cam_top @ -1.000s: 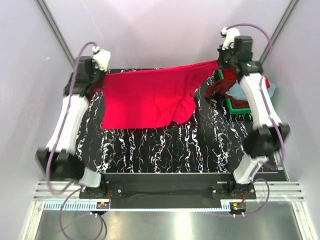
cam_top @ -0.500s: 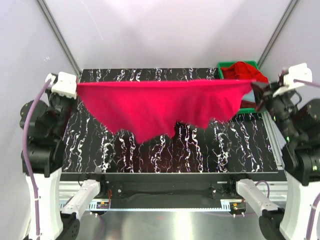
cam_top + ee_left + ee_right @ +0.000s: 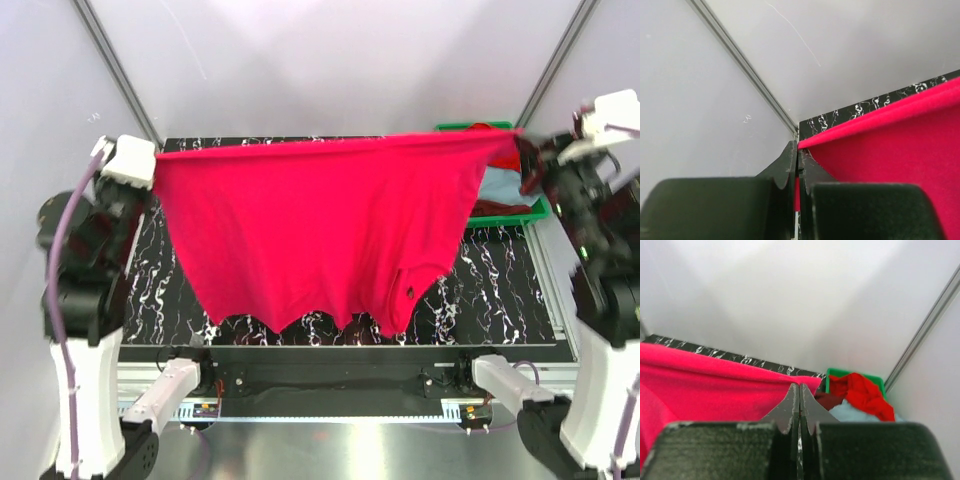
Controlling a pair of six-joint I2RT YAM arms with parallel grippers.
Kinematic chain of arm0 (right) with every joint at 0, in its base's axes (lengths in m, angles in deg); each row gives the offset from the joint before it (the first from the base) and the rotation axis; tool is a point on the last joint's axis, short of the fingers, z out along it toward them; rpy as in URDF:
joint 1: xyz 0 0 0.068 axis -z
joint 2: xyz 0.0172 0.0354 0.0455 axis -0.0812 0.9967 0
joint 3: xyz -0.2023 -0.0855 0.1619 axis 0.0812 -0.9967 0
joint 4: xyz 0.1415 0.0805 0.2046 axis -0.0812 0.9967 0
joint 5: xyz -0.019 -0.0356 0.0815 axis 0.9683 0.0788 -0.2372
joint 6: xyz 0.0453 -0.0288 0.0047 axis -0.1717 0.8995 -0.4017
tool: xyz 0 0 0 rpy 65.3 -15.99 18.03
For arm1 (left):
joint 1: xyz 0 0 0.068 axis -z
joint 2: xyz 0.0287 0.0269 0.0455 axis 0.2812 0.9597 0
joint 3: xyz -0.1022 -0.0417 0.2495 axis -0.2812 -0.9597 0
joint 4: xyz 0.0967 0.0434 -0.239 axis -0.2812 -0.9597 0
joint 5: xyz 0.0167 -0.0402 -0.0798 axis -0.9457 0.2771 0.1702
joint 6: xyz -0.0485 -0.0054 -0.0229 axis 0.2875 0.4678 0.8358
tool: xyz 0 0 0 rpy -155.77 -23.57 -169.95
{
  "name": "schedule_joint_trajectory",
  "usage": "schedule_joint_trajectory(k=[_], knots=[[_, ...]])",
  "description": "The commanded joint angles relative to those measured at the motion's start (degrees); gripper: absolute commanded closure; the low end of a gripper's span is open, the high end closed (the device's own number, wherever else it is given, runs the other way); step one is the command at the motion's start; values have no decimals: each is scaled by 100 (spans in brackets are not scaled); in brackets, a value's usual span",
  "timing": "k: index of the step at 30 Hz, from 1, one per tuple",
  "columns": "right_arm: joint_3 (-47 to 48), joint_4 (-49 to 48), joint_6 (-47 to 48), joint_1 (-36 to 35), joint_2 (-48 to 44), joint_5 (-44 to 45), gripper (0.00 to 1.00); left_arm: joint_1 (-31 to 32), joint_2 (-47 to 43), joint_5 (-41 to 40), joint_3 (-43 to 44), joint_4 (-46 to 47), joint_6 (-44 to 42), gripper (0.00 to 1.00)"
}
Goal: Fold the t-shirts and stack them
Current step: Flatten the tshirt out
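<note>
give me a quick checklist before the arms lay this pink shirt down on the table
1. Left pincer shut on a corner of the shirt: ok.
2. Right pincer shut on the opposite corner: ok.
3. Top edge stretched straight between them: ok.
4. Cloth hanging smooth: not ok, the lower right part is folded over.
5. Hem clear of the table: cannot tell.

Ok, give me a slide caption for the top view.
A crimson-pink t-shirt hangs spread wide between the left pincer and right pincer above the black table.
</note>
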Motion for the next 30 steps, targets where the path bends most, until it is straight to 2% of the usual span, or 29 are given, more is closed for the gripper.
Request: schedule_joint_trajectory(k=[1, 5, 9, 13, 23, 30], knots=[[-145, -1183, 388, 108, 671, 1107, 100, -76, 396, -954, -378, 719, -357, 100], [-304, -1414, 293, 108, 1085, 985, 100, -76, 599, -866, -485, 1001, -445, 100], [-172, -1001, -41, 108, 1200, 721, 100, -76, 731, -770, 43, 502, -156, 100], [-15, -851, -218, 108, 972, 738, 100, -76, 415, -585, 34, 324, 64, 100], [882, 607, -323, 108, -12, 931, 100, -76, -735, -550, -89, -264, 135, 100], [1585, 864, -148, 108, 65, 1177, 100, -76, -684, -734, 412, -362, 91, 100]])
